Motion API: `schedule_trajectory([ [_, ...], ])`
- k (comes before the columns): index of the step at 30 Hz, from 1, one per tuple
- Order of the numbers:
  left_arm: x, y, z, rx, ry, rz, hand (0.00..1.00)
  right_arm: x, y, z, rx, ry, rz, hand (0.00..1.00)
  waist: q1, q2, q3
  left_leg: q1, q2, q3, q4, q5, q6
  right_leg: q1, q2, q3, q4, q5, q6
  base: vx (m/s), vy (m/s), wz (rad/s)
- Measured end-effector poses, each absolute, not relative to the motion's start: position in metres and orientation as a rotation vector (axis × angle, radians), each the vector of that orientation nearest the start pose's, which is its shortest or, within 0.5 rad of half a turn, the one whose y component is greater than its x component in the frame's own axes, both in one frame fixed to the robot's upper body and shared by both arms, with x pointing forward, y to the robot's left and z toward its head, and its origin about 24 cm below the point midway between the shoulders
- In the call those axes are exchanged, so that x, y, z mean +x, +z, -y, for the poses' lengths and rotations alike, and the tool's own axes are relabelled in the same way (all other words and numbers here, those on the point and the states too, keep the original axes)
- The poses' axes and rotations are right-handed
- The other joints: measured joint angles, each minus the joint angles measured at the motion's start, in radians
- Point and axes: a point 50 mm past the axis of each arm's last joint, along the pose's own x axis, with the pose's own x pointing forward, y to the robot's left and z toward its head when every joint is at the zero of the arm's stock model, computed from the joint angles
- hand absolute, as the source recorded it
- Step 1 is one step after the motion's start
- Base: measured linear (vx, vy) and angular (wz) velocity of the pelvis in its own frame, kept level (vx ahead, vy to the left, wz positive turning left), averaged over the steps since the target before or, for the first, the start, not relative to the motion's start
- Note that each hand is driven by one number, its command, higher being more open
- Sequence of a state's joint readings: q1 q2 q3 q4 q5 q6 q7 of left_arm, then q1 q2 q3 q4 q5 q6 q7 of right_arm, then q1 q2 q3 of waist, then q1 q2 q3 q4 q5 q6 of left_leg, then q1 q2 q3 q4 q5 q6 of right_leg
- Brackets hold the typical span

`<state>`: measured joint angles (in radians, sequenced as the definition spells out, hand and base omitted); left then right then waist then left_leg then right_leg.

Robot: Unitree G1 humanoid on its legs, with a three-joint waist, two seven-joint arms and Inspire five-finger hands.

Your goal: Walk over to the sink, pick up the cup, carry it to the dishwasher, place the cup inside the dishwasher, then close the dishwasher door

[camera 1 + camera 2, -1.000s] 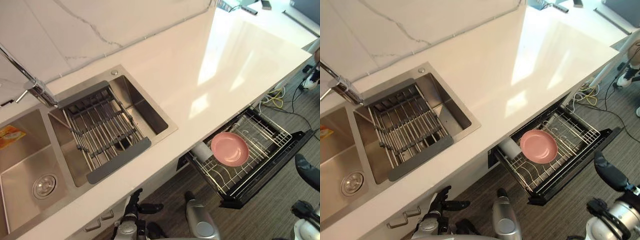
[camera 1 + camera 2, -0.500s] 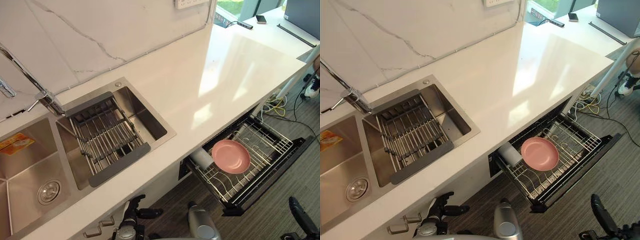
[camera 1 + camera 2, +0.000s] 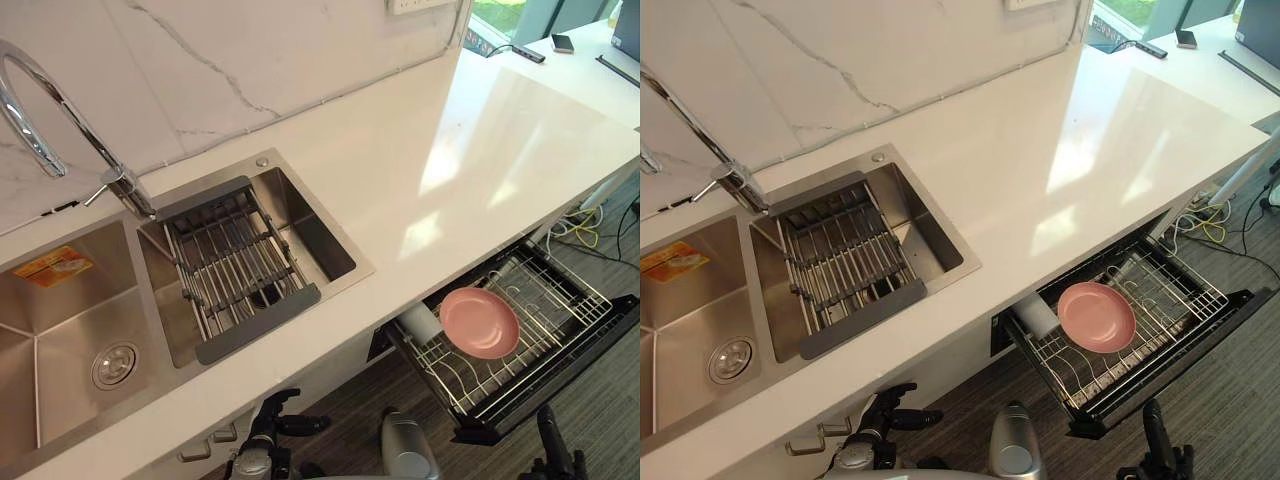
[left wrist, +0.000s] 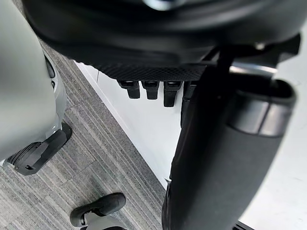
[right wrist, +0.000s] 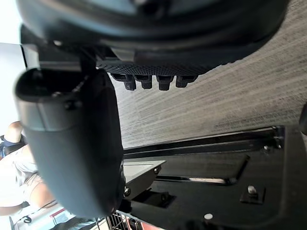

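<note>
**One cup, one plate, two basins**

There is one steel sink [image 3: 362, 268] with two basins. The left basin [image 3: 60, 330] has one round drain [image 3: 115, 365] and one orange sticker [image 3: 54, 267]. The right basin [image 3: 320, 235] has one sliding rack [image 3: 235, 270]. One curved faucet [image 3: 40, 120] stands behind them. One white counter [image 3: 430, 150] carries one phone [image 3: 562, 43] at its far end. One dishwasher [image 3: 600, 345] has one wire basket [image 3: 560, 290], holding one white cup [image 3: 420, 322] and one pink plate [image 3: 479, 322]. Two hands: one left hand [image 4: 211, 158], one right hand [image 5: 72, 143].

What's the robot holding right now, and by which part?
Nothing. The left hand and the right hand are both empty, fingers relaxed.
</note>
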<state>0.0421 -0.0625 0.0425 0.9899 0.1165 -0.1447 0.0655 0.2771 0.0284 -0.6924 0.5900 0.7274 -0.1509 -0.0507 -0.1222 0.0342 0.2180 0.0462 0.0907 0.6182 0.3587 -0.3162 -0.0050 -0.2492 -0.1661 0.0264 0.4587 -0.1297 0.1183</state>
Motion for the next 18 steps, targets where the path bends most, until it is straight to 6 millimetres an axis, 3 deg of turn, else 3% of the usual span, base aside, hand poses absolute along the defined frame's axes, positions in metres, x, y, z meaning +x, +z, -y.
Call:
schedule_trajectory([
  [11, 0.135, -0.147, -0.134, 0.046, 0.012, -0.884, 1.00, 0.053, -0.113, 0.292, 0.712, -1.076, -0.408, 1.00, 0.011, 0.002, -0.011, -0.003, -0.022, -0.030, -0.011, 0.011, 0.006, 0.003, -0.026, -0.020, 0.009, -0.002, 0.003, -0.01, 0.004, 0.08],
  [18, 0.136, -0.147, -0.136, 0.054, 0.004, -0.875, 1.00, 0.077, -0.110, 0.289, 0.685, -0.960, -0.406, 1.00, 0.022, 0.000, -0.014, -0.004, -0.042, -0.042, -0.040, 0.030, 0.005, 0.002, -0.043, -0.033, 0.004, -0.002, 0.003, -0.03, -0.006, 0.07],
])
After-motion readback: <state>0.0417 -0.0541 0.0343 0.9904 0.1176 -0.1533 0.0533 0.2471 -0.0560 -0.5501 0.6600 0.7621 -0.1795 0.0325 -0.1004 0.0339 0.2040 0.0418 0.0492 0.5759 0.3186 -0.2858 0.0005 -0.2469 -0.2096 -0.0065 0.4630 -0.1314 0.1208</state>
